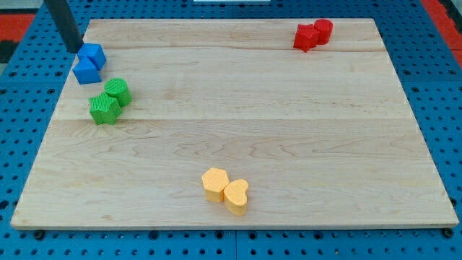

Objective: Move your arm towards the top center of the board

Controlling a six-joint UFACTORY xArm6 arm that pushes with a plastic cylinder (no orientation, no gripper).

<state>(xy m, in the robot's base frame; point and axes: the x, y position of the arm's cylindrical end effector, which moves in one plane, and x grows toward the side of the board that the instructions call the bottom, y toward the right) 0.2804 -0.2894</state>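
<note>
Wooden board (pixel 238 108) lying on blue pegboard. My tip (pixel 74 50) resting at view's top-left, touching or just beside blue blocks (pixel 88 63); no fingers, bare rod. Green pair (pixel 109 101) sitting below. Red pair (pixel 312 35) top right; yellow pair (pixel 225 190) bottom centre. Target, top centre, lying bare. Risk: sweeping rightward, dragging blue blocks along.

The dark rod (pixel 63 22) is cut off by the view's top edge, so only its lower length shows. The two red blocks (pixel 312 34) at the top right sit pressed together, a star and a cylinder.
</note>
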